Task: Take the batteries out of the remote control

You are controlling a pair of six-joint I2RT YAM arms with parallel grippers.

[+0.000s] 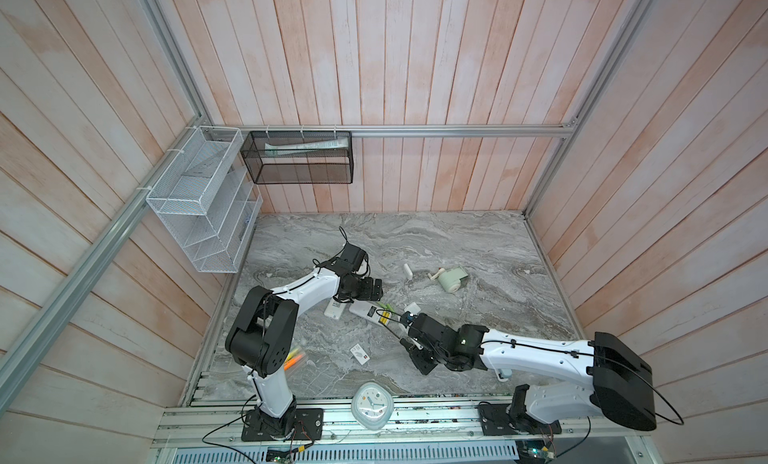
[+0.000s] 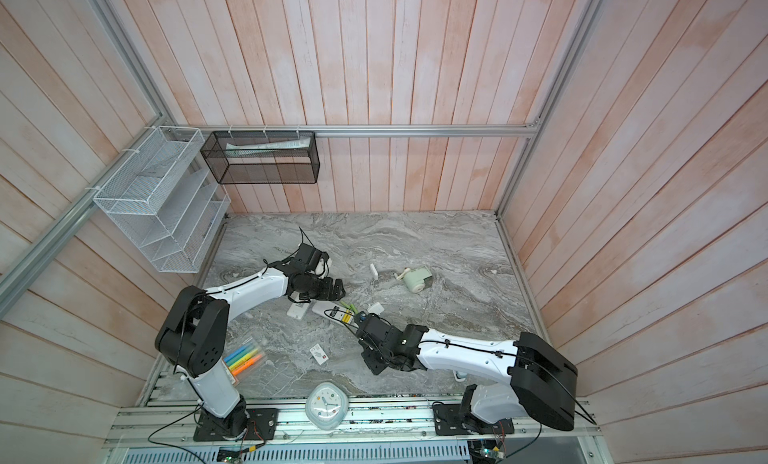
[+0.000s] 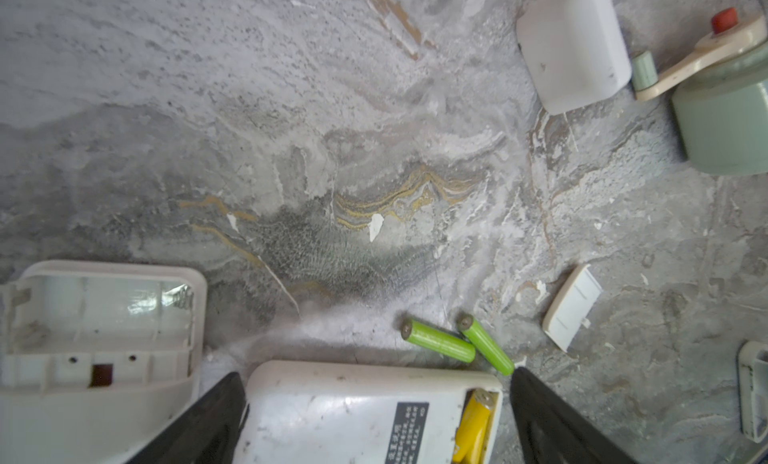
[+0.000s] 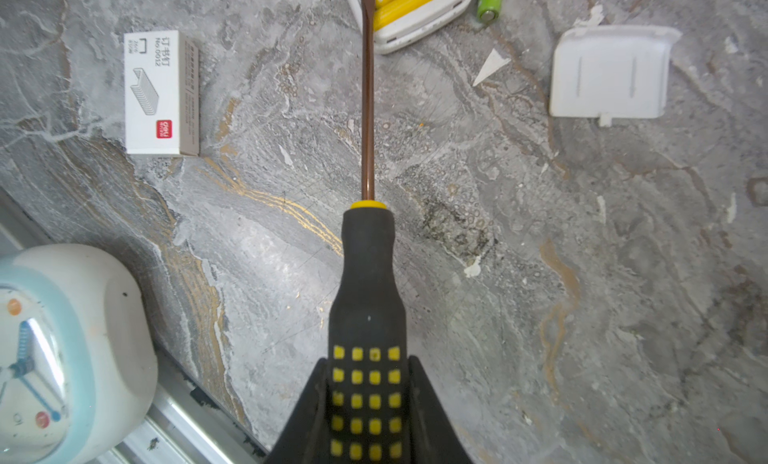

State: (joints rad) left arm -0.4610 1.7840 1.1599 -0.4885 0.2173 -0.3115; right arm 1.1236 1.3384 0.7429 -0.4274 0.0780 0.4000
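Note:
The white remote control [image 3: 353,412] lies back up on the marble table, its battery bay uncovered, and shows in both top views [image 1: 365,310] [image 2: 328,310]. Two yellow batteries [image 3: 471,428] [image 4: 411,4] sit in the bay. Two lime green batteries [image 3: 438,341] [image 1: 384,306] lie loose on the table beside it. My left gripper [image 3: 376,374] [image 1: 376,291] is open, its fingers on either side of the remote. My right gripper [image 4: 368,360] [image 1: 409,320] is shut on the black-and-yellow screwdriver [image 4: 368,274], whose tip reaches the bay beside the yellow batteries.
A white battery cover [image 4: 609,73] lies right of the remote. An opened white casing [image 3: 99,329] lies on its left. Also here are a staple box [image 4: 162,94], a clock [image 1: 371,401] on the front rail, a green crank sharpener [image 1: 451,279], a white block [image 3: 573,50] and highlighters [image 2: 245,358].

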